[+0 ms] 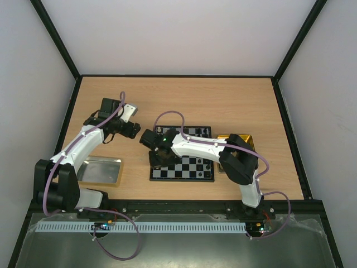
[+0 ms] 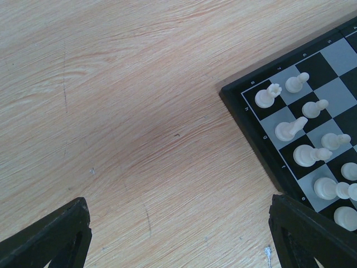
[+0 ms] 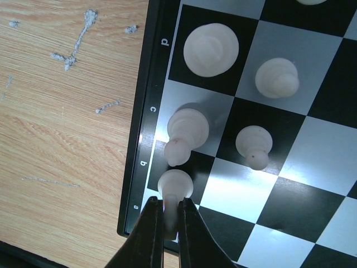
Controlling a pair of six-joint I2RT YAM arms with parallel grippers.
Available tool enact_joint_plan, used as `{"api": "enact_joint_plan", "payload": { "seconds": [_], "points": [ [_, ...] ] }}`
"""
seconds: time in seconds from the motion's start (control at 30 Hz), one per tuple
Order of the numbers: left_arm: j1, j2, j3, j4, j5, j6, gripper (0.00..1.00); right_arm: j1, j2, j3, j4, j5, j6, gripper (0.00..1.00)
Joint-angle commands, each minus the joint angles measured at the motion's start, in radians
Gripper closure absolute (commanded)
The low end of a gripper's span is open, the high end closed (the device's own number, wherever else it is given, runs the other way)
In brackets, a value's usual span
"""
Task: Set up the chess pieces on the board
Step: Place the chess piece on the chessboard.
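Now right gripper [image 3: 169, 207] is at white piece [image 3: 174, 182] (on board [image 3: 158, 72] edge).

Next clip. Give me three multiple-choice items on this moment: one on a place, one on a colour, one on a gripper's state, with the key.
1. Where is the silver tray?
A) left of the board
B) on the board
C) at the table's far edge

2. What colour is the chess piece at the right gripper?
A) black
B) white
C) gold

3. How is the left gripper?
A) shut on a piece
B) shut and empty
C) open, over the table

Key:
1 A: the top view shows the tray apart from the board, off its left edge.
2 B: the right wrist view shows a white piece by the jaws at the board's corner.
3 C: the left wrist view shows the jaws wide apart with only wood between them.
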Motion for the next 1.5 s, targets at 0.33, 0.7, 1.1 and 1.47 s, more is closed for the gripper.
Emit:
{"api": "enact_joint_plan", "payload": {
  "seconds": [0.33, 0.7, 1.1, 1.47],
  "points": [
    [0.008, -0.017, -0.012, -0.004, 0.012, 0.005, 0.13, 0.009, 0.011, 0.013, -0.018, 0.0, -0.003, 0.92],
    [0.008, -0.017, -0.012, -0.003, 0.011, 0.005, 0.13, 0.012, 0.019, 0.018, -0.017, -0.007, -0.006, 0.91],
    [0.008, -0.017, -0.009, -0.006, 0.013, 0.004, 0.13, 0.015, 0.017, 0.021, -0.025, 0.0, -0.006, 0.89],
    [0.008, -0.012, -0.007, -0.008, 0.014, 0.003, 0.13, 0.016, 0.0, 0.048, -0.051, 0.031, -0.007, 0.83]
  ]
}}
